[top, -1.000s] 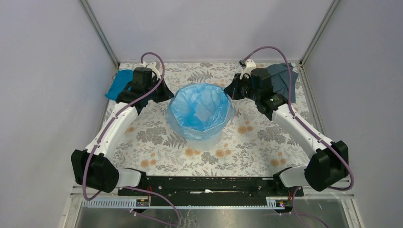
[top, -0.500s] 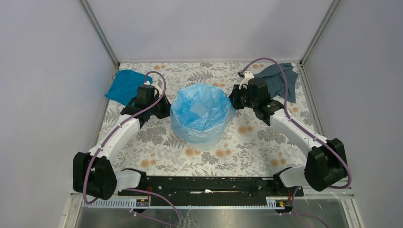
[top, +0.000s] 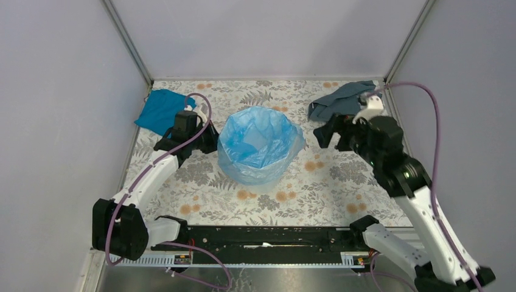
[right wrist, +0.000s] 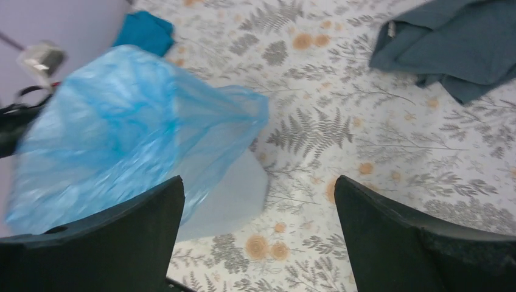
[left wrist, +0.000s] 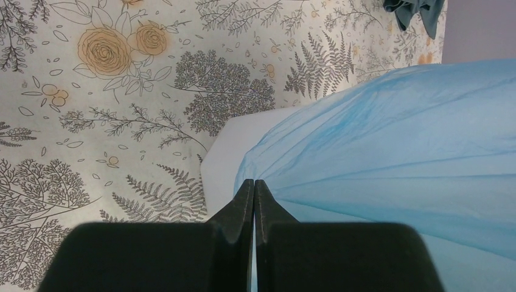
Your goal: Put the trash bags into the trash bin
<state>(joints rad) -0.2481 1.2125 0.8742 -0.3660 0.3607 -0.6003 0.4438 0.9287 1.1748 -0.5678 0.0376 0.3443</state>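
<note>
Light-blue film, the trash bag, lines the white trash bin at the centre of the floral table and drapes over its rim. At the bin's 9 o'clock the left gripper is clamped tight, its tips against the film. At 3 o'clock the right gripper gapes wide and empty, apart from the bag.

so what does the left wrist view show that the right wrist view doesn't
Only the left wrist view: the left gripper shut, pinching the edge of the trash bag. Only the right wrist view: the right gripper open with nothing between its fingers, and the teal cloth. Both: the blue bag draped over the white trash bin, the grey-blue cloth and the floral table.
</note>
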